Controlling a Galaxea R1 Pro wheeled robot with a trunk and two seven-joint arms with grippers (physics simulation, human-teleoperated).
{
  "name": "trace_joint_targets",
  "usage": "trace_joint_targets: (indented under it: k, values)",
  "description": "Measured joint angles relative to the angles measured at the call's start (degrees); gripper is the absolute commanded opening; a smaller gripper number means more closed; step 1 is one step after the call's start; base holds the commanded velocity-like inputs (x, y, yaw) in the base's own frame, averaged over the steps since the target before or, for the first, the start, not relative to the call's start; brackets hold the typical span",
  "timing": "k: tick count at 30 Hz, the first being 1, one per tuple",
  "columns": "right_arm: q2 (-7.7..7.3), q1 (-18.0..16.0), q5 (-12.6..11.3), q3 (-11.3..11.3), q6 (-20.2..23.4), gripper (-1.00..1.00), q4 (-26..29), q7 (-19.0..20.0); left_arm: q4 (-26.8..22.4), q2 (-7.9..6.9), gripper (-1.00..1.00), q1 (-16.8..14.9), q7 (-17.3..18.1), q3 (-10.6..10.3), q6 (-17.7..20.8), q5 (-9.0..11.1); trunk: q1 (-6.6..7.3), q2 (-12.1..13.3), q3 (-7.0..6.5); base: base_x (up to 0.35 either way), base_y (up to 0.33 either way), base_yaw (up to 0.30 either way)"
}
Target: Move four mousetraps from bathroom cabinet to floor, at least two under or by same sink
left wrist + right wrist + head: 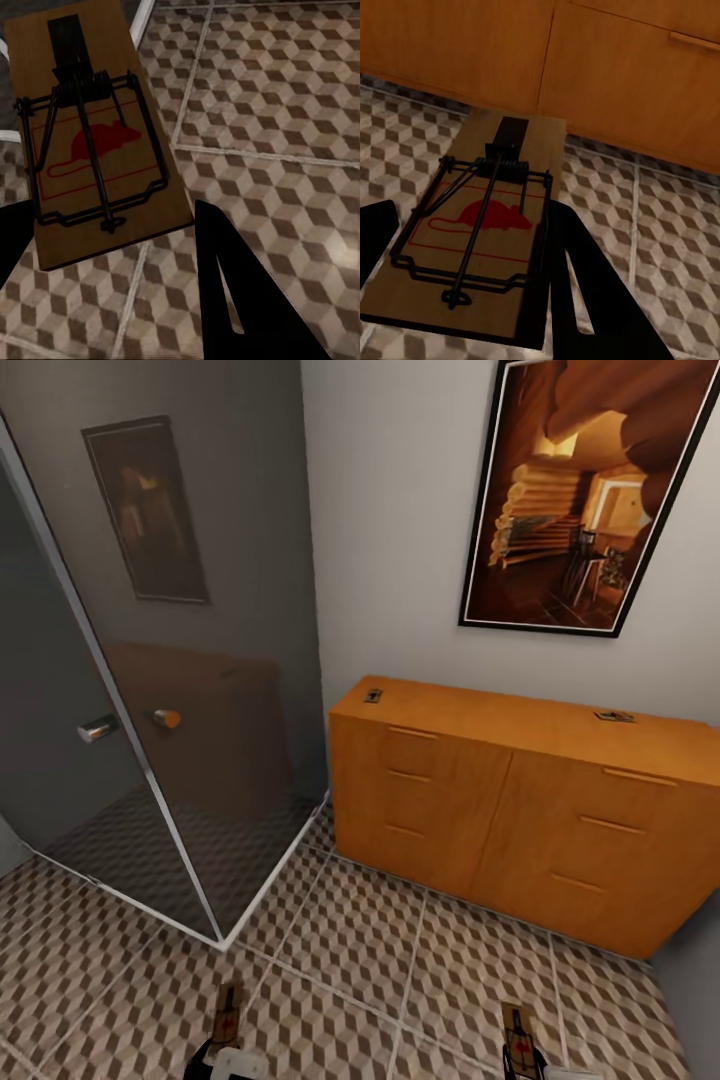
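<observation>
The left gripper is closed on one flat wooden mousetrap with black wire; the right gripper holds a second. Two more traps lie on the orange cabinet's top, above the cube-patterned tiles.

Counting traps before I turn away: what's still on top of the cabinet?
Two mousetraps lie on the cabinet top: one near its left end, one towards the right. Nothing else shows on it. The drawers are shut, so their contents are hidden.
</observation>
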State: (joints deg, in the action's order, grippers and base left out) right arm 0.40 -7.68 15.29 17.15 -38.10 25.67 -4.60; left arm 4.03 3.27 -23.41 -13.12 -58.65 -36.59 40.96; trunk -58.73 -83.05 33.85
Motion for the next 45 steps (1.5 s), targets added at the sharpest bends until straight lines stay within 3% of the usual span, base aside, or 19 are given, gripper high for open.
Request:
trace_joint_targets:
  k: [45]
  values:
    - [0.00, 0.01, 0.00, 0.00, 0.00, -1.00, 0.00, 0.00, 0.00, 0.07, -1.00, 0.03, -0.02, 0.00, 0.01, -0.01, 0.00, 0.00, 0.17, 0.000, 0.000, 0.286]
